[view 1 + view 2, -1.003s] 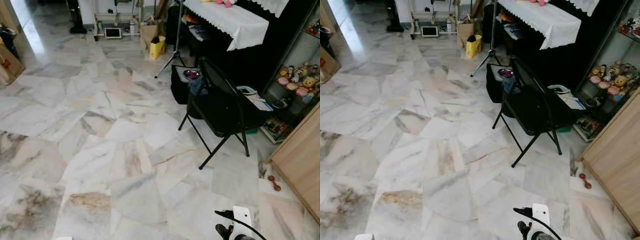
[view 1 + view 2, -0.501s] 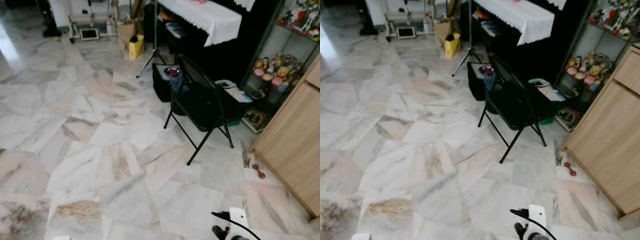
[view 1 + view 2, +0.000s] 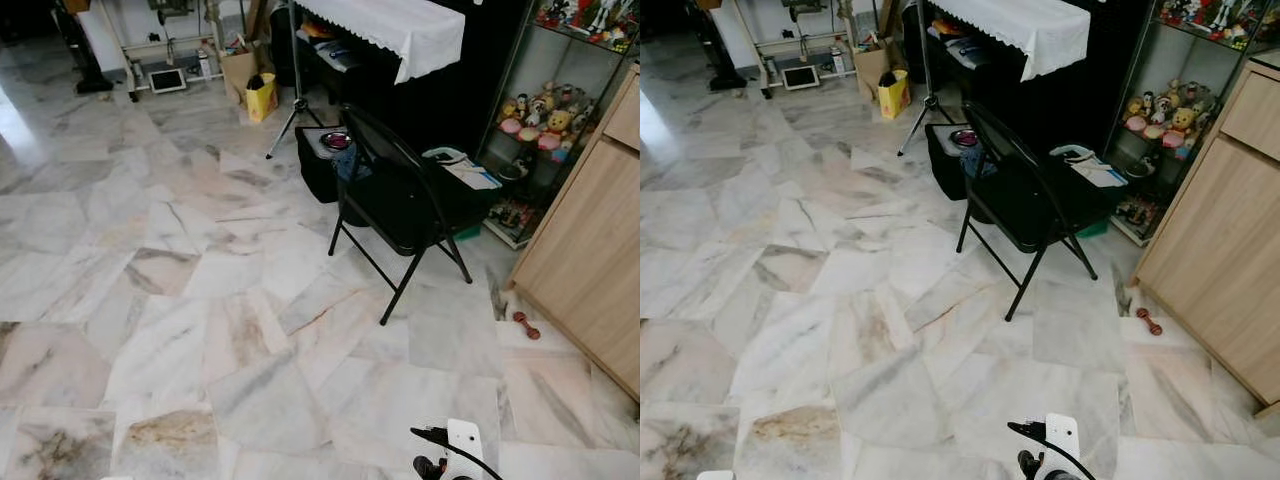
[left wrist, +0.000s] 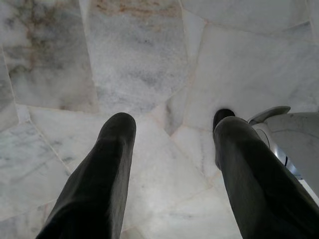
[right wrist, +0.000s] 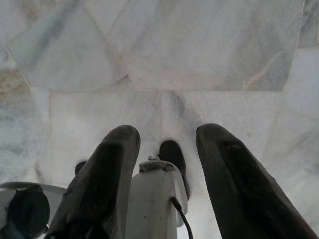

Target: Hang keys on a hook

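With both the left gripper and right gripper hanging with fingers apart and empty over the marble floor, and no keys or hook discernible, scan onward past the folding chair at centre frame.

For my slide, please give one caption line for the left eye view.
Marble floor with a black folding chair beside a wooden cabinet.

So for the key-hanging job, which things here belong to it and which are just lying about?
Job:
left gripper, open, empty
right gripper, open, empty
No keys or hook to be made out

Lying about:
folding chair
yellow bag
small red dumbbell
soft toys
wooden cabinet
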Robot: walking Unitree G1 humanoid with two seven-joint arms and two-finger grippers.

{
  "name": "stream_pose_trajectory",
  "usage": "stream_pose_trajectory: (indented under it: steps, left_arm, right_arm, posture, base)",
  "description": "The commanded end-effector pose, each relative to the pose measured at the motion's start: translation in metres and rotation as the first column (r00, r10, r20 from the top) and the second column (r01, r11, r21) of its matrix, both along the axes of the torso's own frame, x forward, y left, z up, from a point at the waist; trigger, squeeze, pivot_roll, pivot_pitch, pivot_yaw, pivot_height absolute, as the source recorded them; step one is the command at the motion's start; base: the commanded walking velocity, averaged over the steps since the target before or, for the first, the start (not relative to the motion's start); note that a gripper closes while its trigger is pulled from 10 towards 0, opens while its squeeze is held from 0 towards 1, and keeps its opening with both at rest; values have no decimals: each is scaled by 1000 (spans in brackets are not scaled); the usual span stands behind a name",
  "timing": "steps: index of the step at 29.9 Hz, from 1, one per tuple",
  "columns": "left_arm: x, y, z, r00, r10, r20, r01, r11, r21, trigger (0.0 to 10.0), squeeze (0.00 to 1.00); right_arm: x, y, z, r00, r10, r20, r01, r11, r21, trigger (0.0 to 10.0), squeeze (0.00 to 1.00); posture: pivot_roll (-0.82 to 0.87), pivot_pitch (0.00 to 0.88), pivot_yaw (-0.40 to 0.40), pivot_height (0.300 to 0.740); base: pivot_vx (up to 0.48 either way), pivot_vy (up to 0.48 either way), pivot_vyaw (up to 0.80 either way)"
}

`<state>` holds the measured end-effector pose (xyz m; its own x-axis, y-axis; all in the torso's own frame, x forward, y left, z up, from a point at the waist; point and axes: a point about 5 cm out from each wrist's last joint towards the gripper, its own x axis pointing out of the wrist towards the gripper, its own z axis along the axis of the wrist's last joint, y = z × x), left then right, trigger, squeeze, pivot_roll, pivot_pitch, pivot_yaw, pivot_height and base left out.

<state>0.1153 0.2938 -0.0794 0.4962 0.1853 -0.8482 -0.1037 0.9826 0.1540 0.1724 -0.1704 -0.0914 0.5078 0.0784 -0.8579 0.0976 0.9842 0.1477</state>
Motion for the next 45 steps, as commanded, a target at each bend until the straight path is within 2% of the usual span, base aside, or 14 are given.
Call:
stream_pose_trajectory:
  steps: [1,8,13,25,31,38,45]
  left_arm:
    - [-9,3,-1,1000,1,-30,-1,1000,10,10000,0]
    - [-16,4,-3,999,9,-46,-9,1000,12,10000,0]
    - [-20,4,-5,998,24,-56,-23,1000,21,10000,0]
    - [-28,1,-7,997,37,-68,-36,999,8,10000,0]
    - [-22,0,-6,998,-16,-62,16,1000,1,10000,0]
    - [-16,2,-4,997,-55,-57,57,998,33,10000,0]
    - [-24,1,-6,996,-39,-77,41,999,23,10000,0]
  right_arm:
    - [-6,0,-3,1000,10,-17,-10,1000,-8,10000,0]
    - [-12,2,-5,1000,0,-20,0,1000,-5,10000,0]
    - [-15,2,-6,1000,10,-25,-10,1000,-4,10000,0]
    - [-22,-2,-9,999,14,-44,-15,1000,-12,10000,0]
    - [-19,-1,-8,999,-18,-27,18,1000,-4,10000,0]
    - [-15,2,-6,999,-40,-18,40,999,5,10000,0]
    - [-22,1,-9,999,-34,-41,34,999,-4,10000,0]
  posture:
    - [47,0,36,740]
    - [66,0,25,740]
    - [66,0,14,740]
    - [67,0,10,740]
    - [56,0,41,740]
    - [54,0,64,740]
    - [79,0,41,740]
  base:
    - [0,-398,-663]
    - [0,0,-659]
    - [0,-458,-658]
    - [0,0,-651]
    - [0,0,-647]
    - [0,-51,-646]
    - [0,-119,-646]
